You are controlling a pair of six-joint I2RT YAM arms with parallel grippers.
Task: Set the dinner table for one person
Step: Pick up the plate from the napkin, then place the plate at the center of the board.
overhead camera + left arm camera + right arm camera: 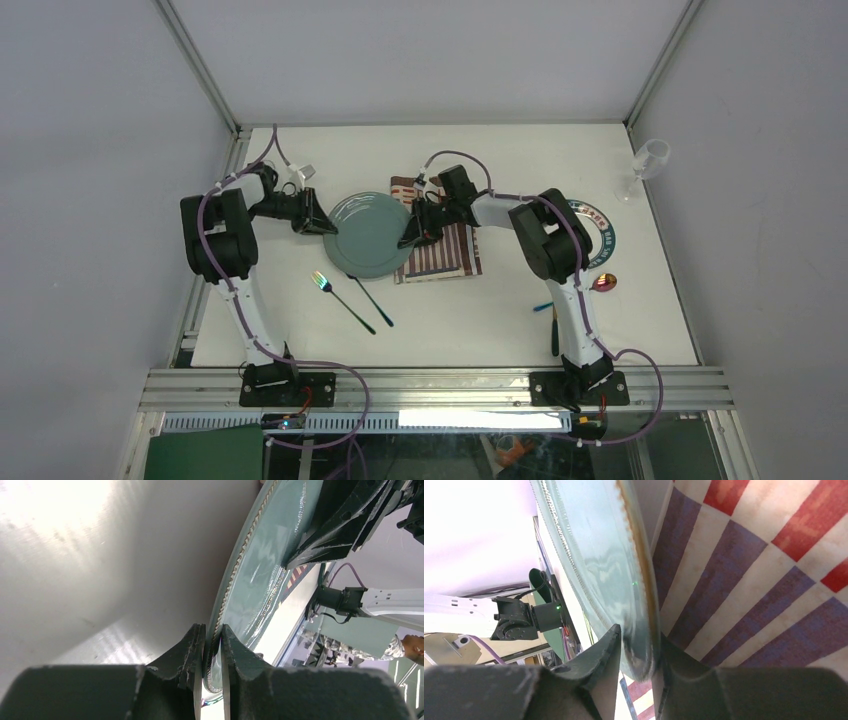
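A round teal plate (368, 235) lies at the middle of the white dinner table (480, 320), its right part over a striped red-blue-white placemat (452, 252). My left gripper (318, 222) is shut on the plate's left rim; in the left wrist view its fingers (190, 650) pinch the beaded edge of the plate (260, 565). My right gripper (410, 232) is shut on the opposite rim. In the right wrist view that gripper (639, 645) straddles the plate (599, 555) edge above the placemat (749, 570).
An iridescent fork (338, 296) and a dark utensil (371, 301) lie in front of the plate. A spoon (604, 282) and a dark-rimmed dish (604, 236) are to the right. A wine glass (648, 165) stands at the back right corner.
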